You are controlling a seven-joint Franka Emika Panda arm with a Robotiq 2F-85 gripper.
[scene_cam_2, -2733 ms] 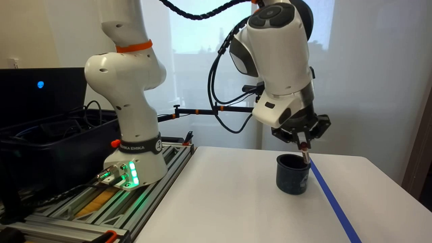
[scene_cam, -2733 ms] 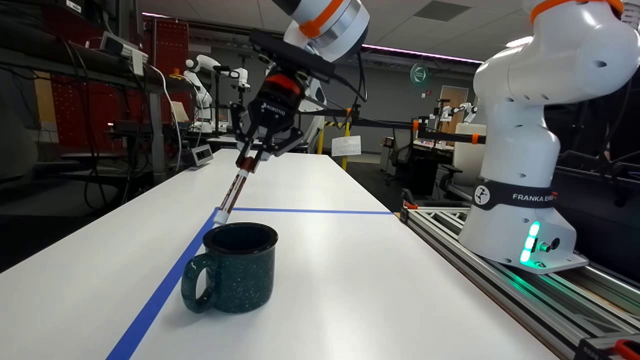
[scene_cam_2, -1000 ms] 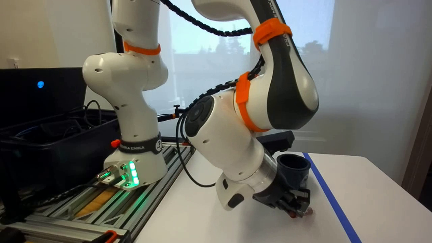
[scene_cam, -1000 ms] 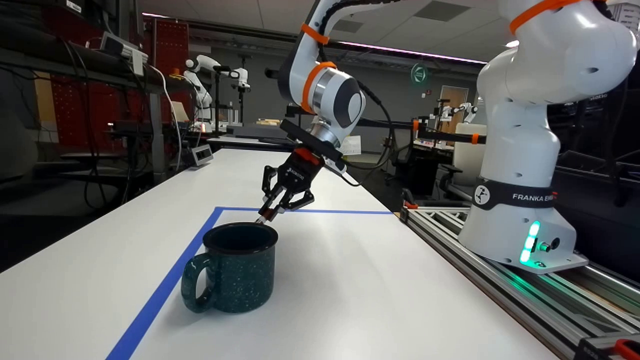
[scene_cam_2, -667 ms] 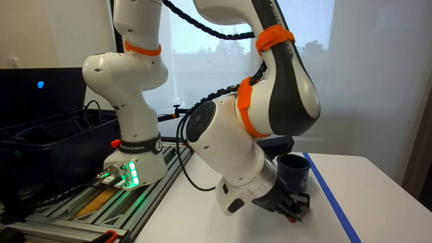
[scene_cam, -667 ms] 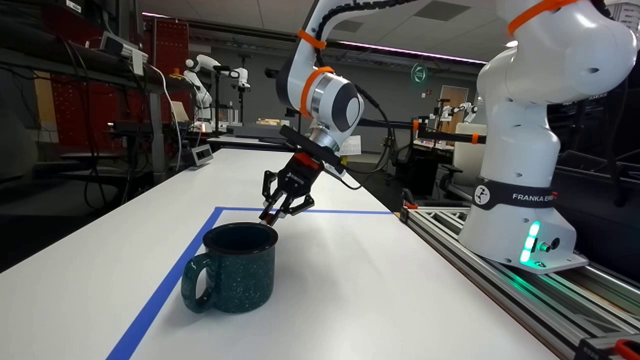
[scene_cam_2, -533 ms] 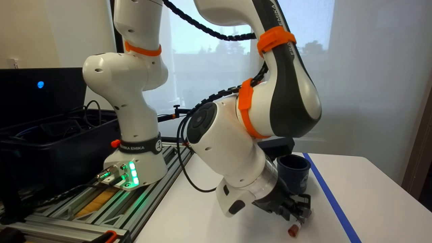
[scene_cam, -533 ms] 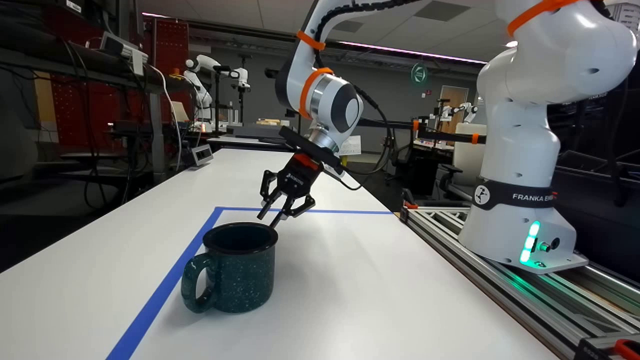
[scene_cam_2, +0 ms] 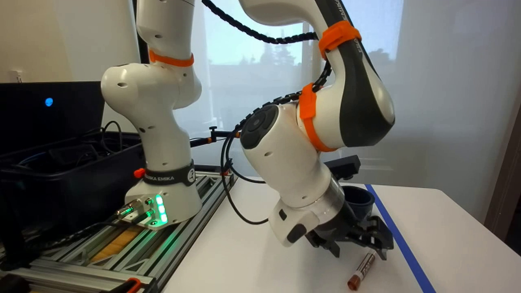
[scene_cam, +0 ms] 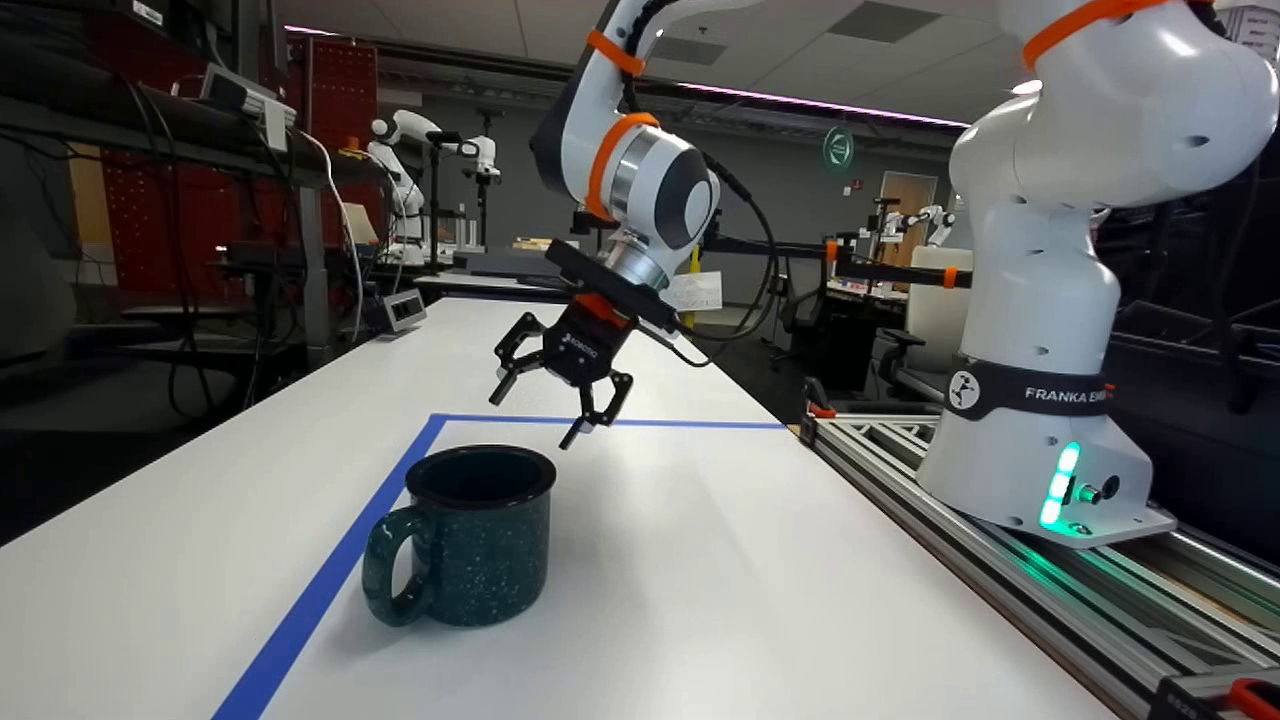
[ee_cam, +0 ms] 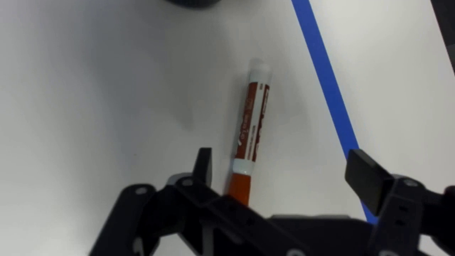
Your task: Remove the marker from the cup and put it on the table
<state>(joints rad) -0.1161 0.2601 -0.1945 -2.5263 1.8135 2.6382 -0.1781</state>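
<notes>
The marker (ee_cam: 253, 121), whitish and brown-red with an orange-red cap, lies flat on the white table (scene_cam_2: 244, 248). In an exterior view the marker (scene_cam_2: 364, 266) shows below and in front of the fingers; the cup blocks sight of it in the opposite exterior view. My gripper (scene_cam: 531, 422) is spread wide above the table, tilted, with nothing held. From the wrist, the gripper (ee_cam: 279, 156) has its fingers on both sides, the marker's cap end nearer the left finger and partly covered by it. The dark teal cup (scene_cam: 485, 560) stands upright, apart from the marker.
Blue tape (ee_cam: 327, 74) runs along the table beside the marker. The cup's handle (scene_cam: 395, 565) points away from the gripper. A grey rail track (scene_cam: 1000, 520) with the robot base borders the table. A dark bin (scene_cam_2: 73, 183) stands behind the rail.
The gripper went from shut on the marker, first over the cup and then down beside it, to wide open and slightly higher. The marker now rests on the table; the cup stayed put.
</notes>
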